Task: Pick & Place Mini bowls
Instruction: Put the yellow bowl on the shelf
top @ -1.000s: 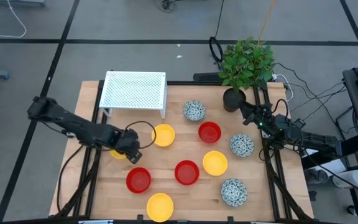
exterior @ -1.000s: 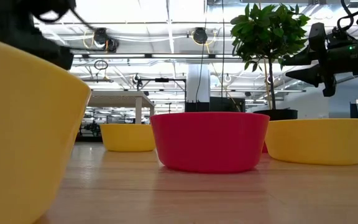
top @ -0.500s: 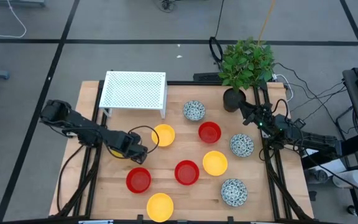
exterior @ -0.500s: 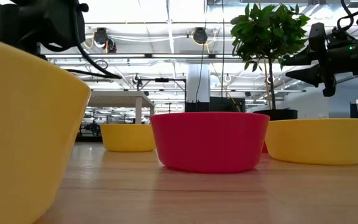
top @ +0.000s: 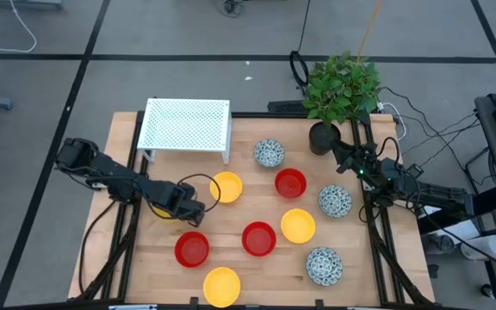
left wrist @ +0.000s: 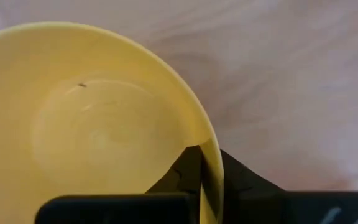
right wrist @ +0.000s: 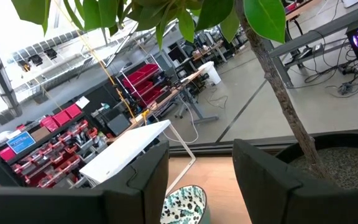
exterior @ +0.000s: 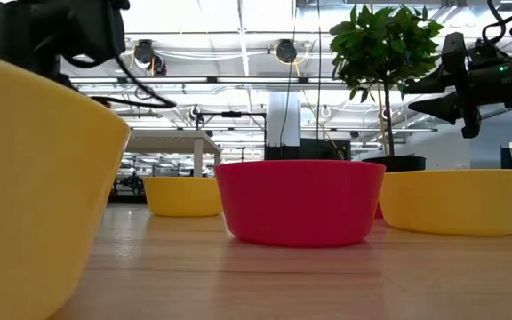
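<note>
Several mini bowls stand on the wooden table [top: 145,258]: yellow [top: 226,187], [top: 298,226], [top: 221,286]; red [top: 290,182], [top: 258,238], [top: 192,249]; speckled [top: 269,153], [top: 335,201], [top: 324,264]. One more yellow bowl [top: 157,210] sits at the table's left, mostly hidden under my left gripper [top: 184,207], which is shut on its rim. My right gripper [top: 341,156] hangs open beside the black plant pot [top: 321,138], touching nothing. My left gripper holds the yellow bowl [left wrist: 92,118] by its rim [left wrist: 209,155]. One finger [left wrist: 188,171] is inside the bowl and the other [left wrist: 241,183] outside, with the wall between them. The fingers come from above. The bowl's mouth faces up; I cannot tell whether it is off the table.
A white perforated rack [top: 186,125] stands at the far left of the table. The leafy plant [top: 343,84] rises from its pot at the far right. In the low view a yellow bowl [exterior: 43,178] fills the left foreground, beside a red one [exterior: 300,200].
My left arm has folded in and brought its gripper down onto the yellow bowl at the table's left, shifting a little toward the right edge. The bowl has stayed where it was.
</note>
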You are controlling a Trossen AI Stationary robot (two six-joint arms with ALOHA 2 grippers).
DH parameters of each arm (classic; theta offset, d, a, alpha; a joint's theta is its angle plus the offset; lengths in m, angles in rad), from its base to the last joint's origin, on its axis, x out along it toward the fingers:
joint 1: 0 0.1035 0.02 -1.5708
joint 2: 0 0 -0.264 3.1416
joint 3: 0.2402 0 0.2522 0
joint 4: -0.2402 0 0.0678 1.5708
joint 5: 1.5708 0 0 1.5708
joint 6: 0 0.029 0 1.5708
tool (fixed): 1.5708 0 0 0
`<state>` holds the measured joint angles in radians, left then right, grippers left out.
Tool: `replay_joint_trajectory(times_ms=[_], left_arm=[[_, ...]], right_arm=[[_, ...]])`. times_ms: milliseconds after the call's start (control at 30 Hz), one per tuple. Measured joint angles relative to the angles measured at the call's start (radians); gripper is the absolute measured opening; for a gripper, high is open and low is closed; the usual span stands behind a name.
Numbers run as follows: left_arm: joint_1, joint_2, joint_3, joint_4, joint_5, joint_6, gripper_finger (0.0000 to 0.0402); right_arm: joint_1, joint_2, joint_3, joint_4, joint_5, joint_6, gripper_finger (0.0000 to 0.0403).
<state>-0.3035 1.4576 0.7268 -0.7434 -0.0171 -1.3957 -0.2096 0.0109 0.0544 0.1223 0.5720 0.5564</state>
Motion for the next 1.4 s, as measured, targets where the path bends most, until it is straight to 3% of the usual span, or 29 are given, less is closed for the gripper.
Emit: replay_joint_trajectory(times_ms=[133, 367, 500, 700, 833, 1000, 1200, 1400], left_arm=[[0.000, 0.000, 0.062, 0.011, -0.005, 0.024, 0.0008], [0.000, 0.001, 0.230, 0.012, -0.108, 0.145, 0.0007], [0.000, 0.001, 0.342, 0.009, -0.179, 0.262, 0.0004], [0.007, 0.001, 0.505, 0.010, -0.371, 0.518, 0.0005], [0.045, 0.001, 0.580, 0.015, -0.433, 0.682, 0.0009], [0.155, 0.001, 0.614, 0.013, -0.441, 0.857, 0.0013], [0.378, 0.001, 0.614, 0.001, -0.313, 0.972, 0.0010], [0.589, 0.001, 0.614, -0.068, -0.262, 1.146, 0.0017]], right_arm=[[0.000, 0.000, 0.000, 0.000, 0.001, 0.000, 0.0165], [0.000, 0.000, 0.000, 0.000, 0.002, 0.000, 0.0165], [0.000, 0.000, 0.000, 0.000, 0.002, 0.000, 0.0164], [0.000, 0.000, 0.000, 0.000, 0.003, 0.000, 0.0165], [0.000, 0.000, 0.000, 0.000, 0.003, 0.000, 0.0165], [0.000, 0.000, 0.000, 0.000, 0.003, 0.000, 0.0165], [0.000, 0.000, 0.000, 0.000, 0.003, 0.000, 0.0164], [0.000, 0.000, 0.000, 0.000, 0.003, 0.000, 0.0164]])
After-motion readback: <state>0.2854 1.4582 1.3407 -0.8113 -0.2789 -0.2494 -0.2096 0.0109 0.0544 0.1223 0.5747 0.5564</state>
